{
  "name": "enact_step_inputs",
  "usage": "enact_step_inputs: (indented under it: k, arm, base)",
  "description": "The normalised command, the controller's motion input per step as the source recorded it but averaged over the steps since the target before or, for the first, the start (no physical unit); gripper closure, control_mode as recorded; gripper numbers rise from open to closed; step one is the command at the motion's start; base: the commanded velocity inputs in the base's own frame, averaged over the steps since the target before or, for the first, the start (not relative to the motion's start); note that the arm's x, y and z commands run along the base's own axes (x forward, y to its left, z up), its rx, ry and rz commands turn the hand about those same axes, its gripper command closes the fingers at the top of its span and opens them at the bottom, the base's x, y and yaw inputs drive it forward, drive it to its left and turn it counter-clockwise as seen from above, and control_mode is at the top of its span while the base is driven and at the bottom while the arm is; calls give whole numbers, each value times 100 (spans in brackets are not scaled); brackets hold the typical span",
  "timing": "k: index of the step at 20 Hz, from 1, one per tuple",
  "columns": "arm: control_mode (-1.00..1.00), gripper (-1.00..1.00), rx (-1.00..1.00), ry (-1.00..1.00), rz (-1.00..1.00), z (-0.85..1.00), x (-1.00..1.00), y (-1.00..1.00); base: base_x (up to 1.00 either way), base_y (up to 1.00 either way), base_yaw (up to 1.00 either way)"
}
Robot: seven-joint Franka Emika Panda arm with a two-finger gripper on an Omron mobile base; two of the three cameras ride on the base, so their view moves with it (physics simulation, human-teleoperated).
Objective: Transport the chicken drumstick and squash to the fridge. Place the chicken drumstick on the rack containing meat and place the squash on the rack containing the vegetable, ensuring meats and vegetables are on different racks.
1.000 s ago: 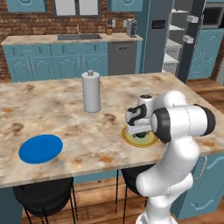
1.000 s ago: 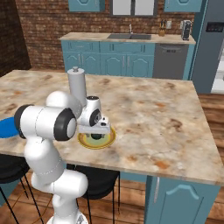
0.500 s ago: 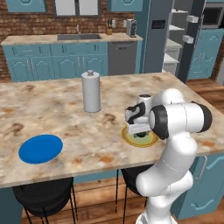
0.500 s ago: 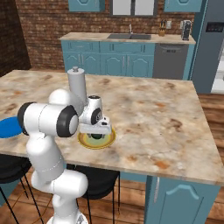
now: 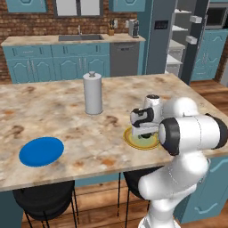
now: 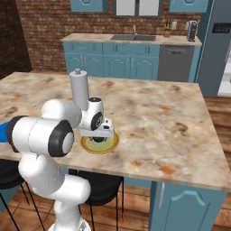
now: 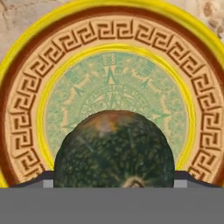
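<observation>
A dark green squash (image 7: pixel 114 151) sits on a yellow patterned plate (image 7: pixel 26 109) near the front edge of the island counter. My gripper (image 7: pixel 114 180) is down over it, and one fingertip presses against each side of the squash. From the base cameras the gripper (image 5: pixel 144 132) (image 6: pixel 100 134) covers only the back of the plate (image 5: pixel 132 140) (image 6: pixel 113 143). The tall slate-grey fridge (image 5: pixel 158 40) (image 6: pixel 219 45) stands at the back right, its door open on white shelves (image 5: pixel 178 42). The chicken drumstick is out of view.
A grey canister (image 5: pixel 92 93) (image 6: pixel 79 90) stands upright on the counter behind the plate. A flat blue plate (image 5: pixel 41 151) lies at the counter's front left. Dark stools (image 5: pixel 44 200) sit under the front edge. Teal cabinets and a sink run along the back wall.
The fingers have drawn in against the squash's sides. The arm has clearly moved, but the plate stays where it was.
</observation>
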Motion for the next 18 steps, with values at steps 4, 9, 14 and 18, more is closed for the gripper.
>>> enact_step_inputs:
  k: [4,9,14,18]
  arm:
    - [-100,100,3,-18,0,91,-98,-4]
    - [-100,100,0,0,0,95,-86,0]
    - [-100,100,0,8,0,100,-74,0]
    - [-100,100,0,-7,1,90,-95,0]
  base:
    - [0,0,0]
    - [0,0,0]
    - [0,0,0]
    - [0,0,0]
